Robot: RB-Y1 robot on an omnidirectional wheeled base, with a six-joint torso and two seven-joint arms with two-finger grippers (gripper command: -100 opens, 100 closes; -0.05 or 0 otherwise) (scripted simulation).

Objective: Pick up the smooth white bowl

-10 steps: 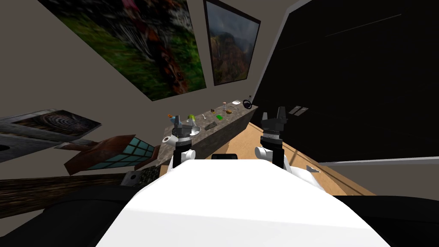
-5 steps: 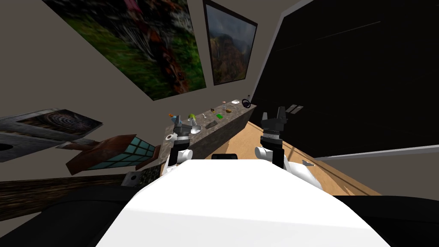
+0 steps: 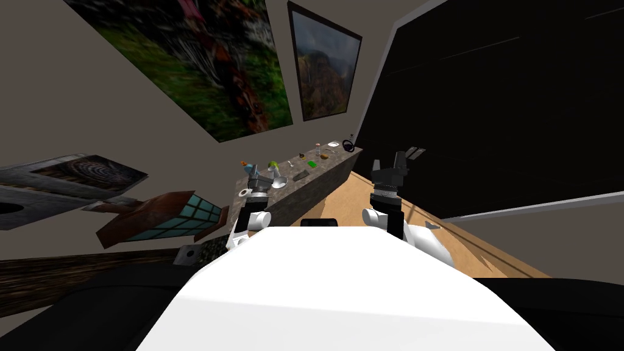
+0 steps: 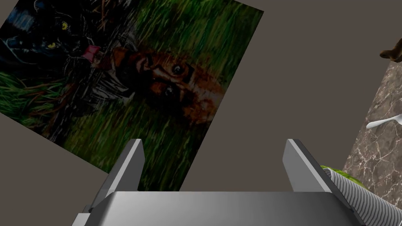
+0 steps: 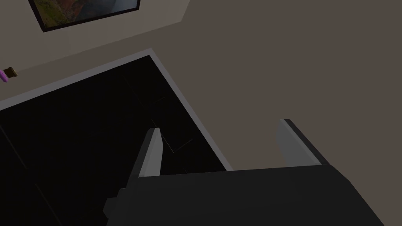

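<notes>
A pale, smooth-looking bowl (image 3: 278,181) sits on the near end of a long marble counter (image 3: 317,177). My left gripper (image 3: 258,173) hangs just beside it on its left, over the counter's near corner. In the left wrist view the left gripper (image 4: 214,143) is open with nothing between its fingers, and a ribbed white thing (image 4: 363,200) lies by one finger, with something green behind it. My right gripper (image 3: 389,161) is raised off the counter's right side; it (image 5: 219,127) is open and empty.
Along the counter lie a white spoon (image 3: 290,163), a green item (image 3: 312,164), a small bottle (image 3: 317,148), a white dish (image 3: 333,144) and a dark ring (image 3: 348,145). A white roll (image 3: 244,192) lies at the near corner. A black area spreads to the right.
My view has drifted slightly, so the counter sits a little higher. The left forearm has swung left, and the left gripper has risen a little beside the bowl. The right arm has stayed still.
</notes>
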